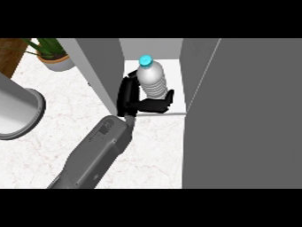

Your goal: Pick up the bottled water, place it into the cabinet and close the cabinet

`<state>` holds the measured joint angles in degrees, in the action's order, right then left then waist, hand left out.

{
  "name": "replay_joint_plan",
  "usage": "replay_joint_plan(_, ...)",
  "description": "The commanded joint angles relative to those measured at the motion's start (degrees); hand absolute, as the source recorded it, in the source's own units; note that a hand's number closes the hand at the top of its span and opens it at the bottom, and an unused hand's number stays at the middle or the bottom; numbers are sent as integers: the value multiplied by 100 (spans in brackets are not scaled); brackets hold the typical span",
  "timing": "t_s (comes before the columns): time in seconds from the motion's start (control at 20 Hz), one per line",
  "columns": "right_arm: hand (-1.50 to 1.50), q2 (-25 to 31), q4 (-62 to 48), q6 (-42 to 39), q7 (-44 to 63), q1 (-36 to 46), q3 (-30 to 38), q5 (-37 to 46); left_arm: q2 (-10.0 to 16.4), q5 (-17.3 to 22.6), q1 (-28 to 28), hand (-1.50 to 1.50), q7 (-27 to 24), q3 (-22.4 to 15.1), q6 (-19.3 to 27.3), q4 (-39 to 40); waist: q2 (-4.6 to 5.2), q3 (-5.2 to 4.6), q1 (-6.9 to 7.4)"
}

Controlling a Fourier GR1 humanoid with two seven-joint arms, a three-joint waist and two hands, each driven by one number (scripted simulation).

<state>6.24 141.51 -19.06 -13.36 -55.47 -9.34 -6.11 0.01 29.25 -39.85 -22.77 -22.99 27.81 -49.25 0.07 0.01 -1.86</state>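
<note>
The bottled water (pixel 152 79), clear with a light-blue cap, stands upright on the white shelf (pixel 172 66) inside the open cabinet. My left hand (pixel 132 99) reaches in from the lower left. Its fingers curl round the bottle's lower part: some run up its left side, and another part of the hand wraps across its base to the right. The cabinet's grey door (pixel 251 115) stands open and fills the right side of the view. My right hand does not show.
A grey cabinet side panel (pixel 101 71) stands just left of my hand. A large grey cylinder (pixel 9 108) stands on the white marble counter (pixel 42 155) at left. A potted plant (pixel 52 55) stands at the back left.
</note>
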Motion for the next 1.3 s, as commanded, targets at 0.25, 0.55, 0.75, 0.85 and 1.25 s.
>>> replay_joint_plan(0.25, -150, -37, 257, -44, 194, 135, 241, -574, -1, 509, -1301, 150, -4, 187, 360, 1652, 51, -3, -98)
replay_joint_plan(0.55, -150, 110, 54, -282, 63, 276, 550, -815, 0, -61, -1749, 150, -272, 47, 630, 2827, 106, 1, -160)
replay_joint_plan(0.75, -150, 7, 150, -334, -76, 70, 436, -622, 160, -3, -2063, 150, -177, 342, 791, 3431, 99, -4, -214)
replay_joint_plan(0.85, -150, 14, 224, -347, 59, 181, 316, -664, 97, 234, -2031, 150, -341, 655, 786, 3564, 159, -12, -239)
replay_joint_plan(1.25, -150, 16, -119, -514, -217, 149, 404, -524, 256, 9, -2443, -150, -659, 700, 1013, 4205, 179, -7, -362)
